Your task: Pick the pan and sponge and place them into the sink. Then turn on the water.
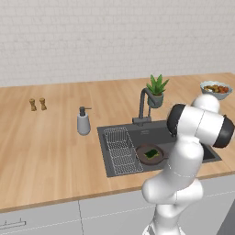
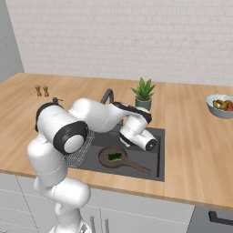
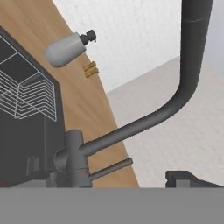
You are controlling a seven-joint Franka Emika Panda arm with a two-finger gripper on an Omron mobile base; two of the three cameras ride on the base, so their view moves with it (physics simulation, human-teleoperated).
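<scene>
With pan (image 2: 119, 160) and sponge (image 2: 114, 156) lying in the sink (image 2: 154, 157), the tap lever (image 3: 110, 168) could be missed by the wide-apart pincer (image 3: 192, 180), leaving water off.

Home kitchen, rendered. Wooden bench (image 1: 46, 151) w/ dark grey sink (image 1: 183, 137) set in, tap (image 1: 143, 108) at its back edge, wire rack (image 1: 120, 150) inside. Soap dispenser (image 1: 83, 121) just left of sink, potted plant (image 1: 157, 90) behind it, food bowl (image 1: 215, 89) far right. White brick wall (image 1: 114, 36) behind, grey cabinets (image 1: 41, 218) below.
</scene>
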